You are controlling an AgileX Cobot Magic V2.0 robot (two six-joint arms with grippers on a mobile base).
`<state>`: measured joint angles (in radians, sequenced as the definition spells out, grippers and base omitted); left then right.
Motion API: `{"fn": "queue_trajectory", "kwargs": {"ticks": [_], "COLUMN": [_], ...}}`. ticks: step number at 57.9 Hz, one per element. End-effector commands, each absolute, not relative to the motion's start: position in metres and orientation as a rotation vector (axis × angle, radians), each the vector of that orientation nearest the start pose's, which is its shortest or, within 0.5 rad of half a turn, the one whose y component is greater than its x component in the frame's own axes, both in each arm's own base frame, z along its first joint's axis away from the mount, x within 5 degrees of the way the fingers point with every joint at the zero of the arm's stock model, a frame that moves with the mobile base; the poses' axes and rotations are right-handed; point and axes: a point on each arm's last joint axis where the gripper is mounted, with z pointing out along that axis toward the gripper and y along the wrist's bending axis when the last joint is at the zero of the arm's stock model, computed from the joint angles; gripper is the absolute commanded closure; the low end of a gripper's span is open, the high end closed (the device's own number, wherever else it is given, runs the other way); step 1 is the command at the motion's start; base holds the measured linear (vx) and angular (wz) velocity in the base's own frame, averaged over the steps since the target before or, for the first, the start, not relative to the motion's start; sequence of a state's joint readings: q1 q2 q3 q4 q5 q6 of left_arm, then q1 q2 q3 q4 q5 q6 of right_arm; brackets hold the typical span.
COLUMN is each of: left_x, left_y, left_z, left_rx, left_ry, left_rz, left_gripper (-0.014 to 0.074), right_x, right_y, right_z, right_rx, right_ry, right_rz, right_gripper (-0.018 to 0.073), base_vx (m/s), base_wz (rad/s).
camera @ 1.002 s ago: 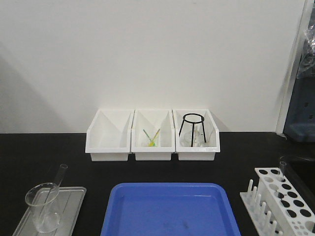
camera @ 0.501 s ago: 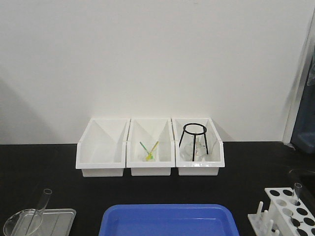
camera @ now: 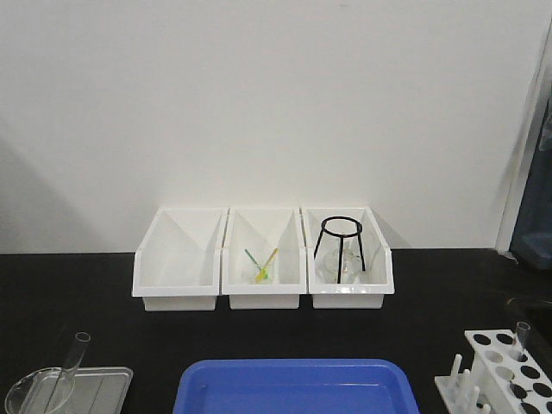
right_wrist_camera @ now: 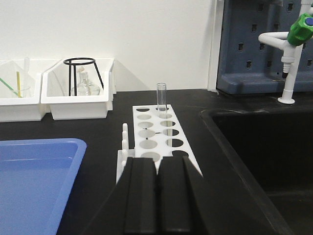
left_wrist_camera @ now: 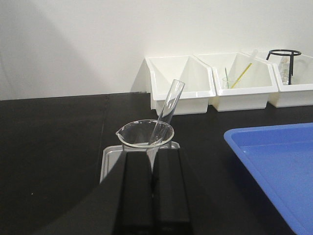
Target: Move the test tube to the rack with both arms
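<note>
While the left gripper (left_wrist_camera: pixel 152 166) and right gripper (right_wrist_camera: pixel 157 169) sit pressed together and empty, the test tube (left_wrist_camera: pixel 167 110) leans in the beaker (left_wrist_camera: pixel 145 137), left of the blue tray (left_wrist_camera: pixel 274 161). It looks like light, slick, brittle glass, so pinch gently below its rim. The rack (right_wrist_camera: pixel 161 132) stands right of the tray.

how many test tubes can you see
2. One tube leans in the beaker on the left; a second tube stands upright in a far-end hole of the rack on the right. More could hide in the bins.
</note>
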<state>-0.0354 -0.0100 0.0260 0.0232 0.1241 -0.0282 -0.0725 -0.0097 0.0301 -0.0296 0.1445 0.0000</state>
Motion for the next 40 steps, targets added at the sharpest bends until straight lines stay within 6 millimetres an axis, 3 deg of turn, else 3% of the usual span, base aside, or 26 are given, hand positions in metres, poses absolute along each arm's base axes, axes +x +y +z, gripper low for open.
{"fn": "queue_trajectory", "kwargs": {"ticks": [1, 12, 19, 25, 31, 35, 40], "left_x": [0.056, 0.056, 0.052, 0.042, 0.025, 0.021, 0.041], "left_y": [-0.002, -0.002, -0.002, 0.0, 0.0, 0.0, -0.001], "left_z": [0.201, 0.201, 0.224, 0.258, 0.316, 0.352, 0.385], "left_rx": [0.02, 0.021, -0.023, -0.073, -0.026, 0.0, 0.012], "left_ry": [1.53, 1.521, 1.321, 1.112, 1.004, 1.01, 1.103], "left_rz": [-0.036, -0.036, -0.09, -0.156, -0.099, -0.055, -0.041], "left_gripper": [0.0602, 0.0602, 0.0602, 0.0602, 0.0602, 0.0602, 0.0602], "right_x": [0.056, 0.055, 0.049, 0.037, 0.027, 0.033, 0.052], "right_y": [-0.005, -0.004, -0.004, -0.003, -0.002, -0.002, -0.004], "right_z": [0.198, 0.209, 0.237, 0.279, 0.337, 0.367, 0.397], "right_rx": [0.033, 0.033, 0.077, 0.067, 0.054, 0.048, 0.037], "right_ry": [1.552, 1.434, 1.219, 1.11, 1.053, 1.073, 1.115], "right_rz": [-0.094, -0.088, -0.028, -0.033, -0.047, -0.056, -0.073], "right_gripper": [0.057, 0.057, 0.057, 0.057, 0.057, 0.057, 0.057], "base_vx": [0.0, 0.0, 0.0, 0.0, 0.0, 0.0, 0.0], "base_wz": [0.0, 0.0, 0.0, 0.0, 0.0, 0.0, 0.0]}}
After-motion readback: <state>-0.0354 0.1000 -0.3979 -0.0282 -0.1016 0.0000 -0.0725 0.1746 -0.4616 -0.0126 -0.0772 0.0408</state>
